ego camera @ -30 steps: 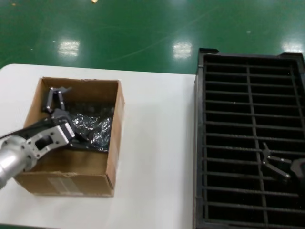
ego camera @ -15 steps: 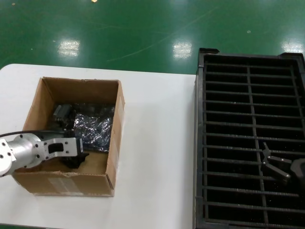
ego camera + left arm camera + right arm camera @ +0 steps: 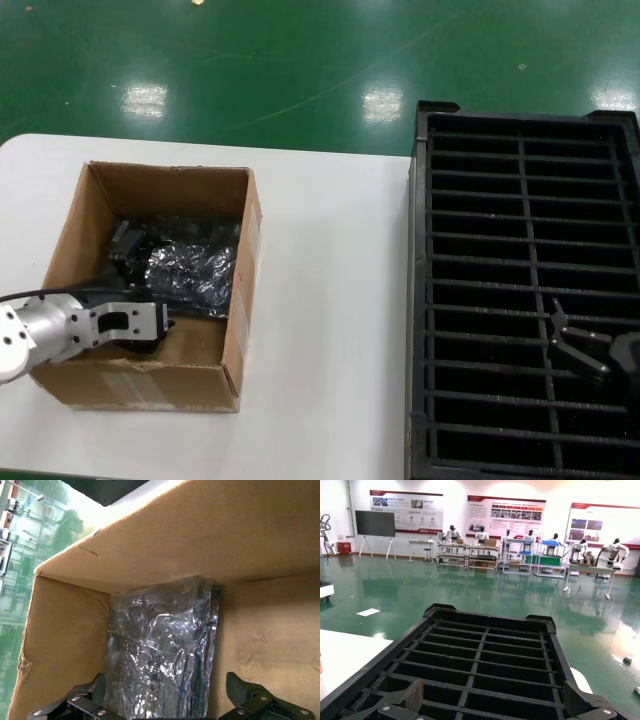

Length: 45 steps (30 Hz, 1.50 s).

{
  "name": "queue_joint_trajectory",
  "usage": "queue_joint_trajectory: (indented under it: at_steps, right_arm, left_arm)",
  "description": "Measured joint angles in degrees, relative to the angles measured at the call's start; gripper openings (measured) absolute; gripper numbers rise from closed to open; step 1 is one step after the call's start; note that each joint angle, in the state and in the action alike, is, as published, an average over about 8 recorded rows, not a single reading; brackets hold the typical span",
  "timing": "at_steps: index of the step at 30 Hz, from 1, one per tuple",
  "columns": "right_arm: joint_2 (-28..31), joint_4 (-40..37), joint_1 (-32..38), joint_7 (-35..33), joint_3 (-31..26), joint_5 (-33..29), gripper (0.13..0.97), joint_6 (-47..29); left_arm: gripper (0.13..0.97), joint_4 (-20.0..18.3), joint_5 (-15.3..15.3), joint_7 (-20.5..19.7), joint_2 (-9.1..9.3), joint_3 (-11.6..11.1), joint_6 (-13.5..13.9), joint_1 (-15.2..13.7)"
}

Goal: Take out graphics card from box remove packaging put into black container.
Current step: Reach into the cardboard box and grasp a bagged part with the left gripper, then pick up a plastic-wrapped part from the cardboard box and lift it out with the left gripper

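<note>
The brown box [image 3: 240,290] stands on the table's left side. Inside it lies a dark, shiny, crinkled bagged bundle [image 3: 190,275] [image 3: 160,655] against the wall nearest the black container [image 3: 520,290]. The graphics card is hidden, and no packaging shows apart from this bundle. My left gripper [image 3: 163,325] [image 3: 165,685] is down inside the box, open, with one finger on each side of the bundle's near end. My right gripper [image 3: 572,345] [image 3: 492,692] hangs open over the black container's slots [image 3: 485,650], holding nothing.
The white table [image 3: 330,300] runs between the box and the container. Green floor lies beyond the table's far edge. The box walls [image 3: 60,645] close in tightly around my left gripper.
My left arm has pulled back from the box's far left corner and dropped lower, bringing its gripper to the bundle's near end. The right arm has not moved.
</note>
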Motion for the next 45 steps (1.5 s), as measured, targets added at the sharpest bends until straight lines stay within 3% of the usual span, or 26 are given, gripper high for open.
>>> queue_joint_trajectory:
  at_steps: [6,15,23,34,41,45]
  right_arm:
    - [0.0,0.0,0.0,0.0,0.0,0.0,0.966,0.0]
    - [0.0,0.0,0.0,0.0,0.0,0.0,0.966,0.0]
    - [0.0,0.0,0.0,0.0,0.0,0.0,0.966,0.0]
    - [0.0,0.0,0.0,0.0,0.0,0.0,0.966,0.0]
    - [0.0,0.0,0.0,0.0,0.0,0.0,0.966,0.0]
    - [0.0,0.0,0.0,0.0,0.0,0.0,0.966,0.0]
  left_arm:
    - [0.842,0.1,-0.5,1.3,-0.16,-0.4,-1.5,0.7]
    - [0.68,0.7,-1.6,3.1,0.1,-0.9,-2.9,1.5]
    - [0.463,1.7,-3.3,5.6,0.97,-1.7,-4.3,2.0]
    - [0.276,3.8,-5.8,9.5,1.89,-3.2,-6.2,2.0]
    - [0.181,1.3,-6.0,9.6,1.1,-3.8,-7.5,3.6]
    - [0.181,-1.9,-5.0,7.9,-0.06,-3.9,-8.4,5.1]
